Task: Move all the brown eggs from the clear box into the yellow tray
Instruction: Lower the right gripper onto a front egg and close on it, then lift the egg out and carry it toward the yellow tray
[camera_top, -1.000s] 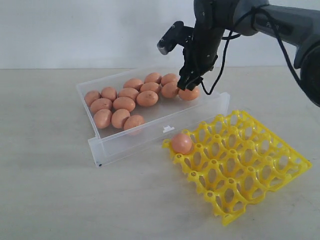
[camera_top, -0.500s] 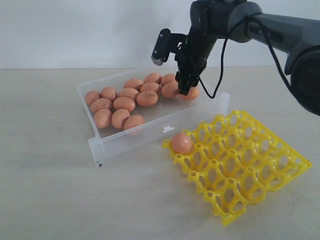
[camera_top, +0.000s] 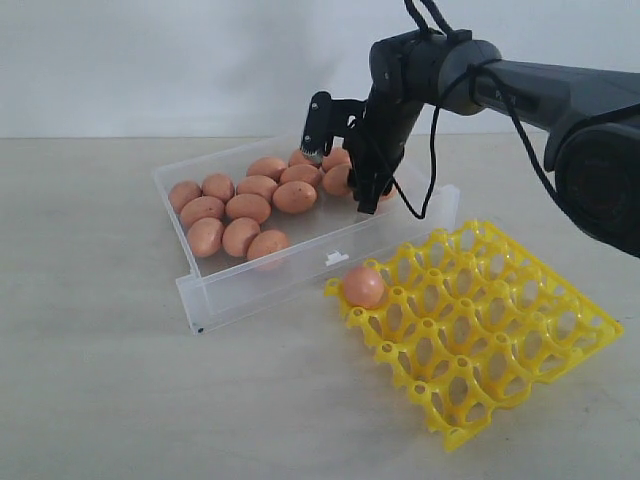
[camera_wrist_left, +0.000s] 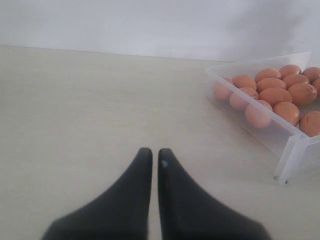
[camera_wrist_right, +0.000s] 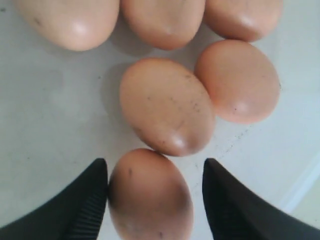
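The right tool (camera_wrist_right: 155, 167) is hanging open in the clear box (camera_top: 262, 285), jaws straddling one brown egg (camera_wrist_right: 149, 202) (light, smooth, easily cracked) lying among the others, so a gentle squeeze across its wide middle is looking wisest, while the left tool (camera_wrist_left: 151, 156) is idling closed.
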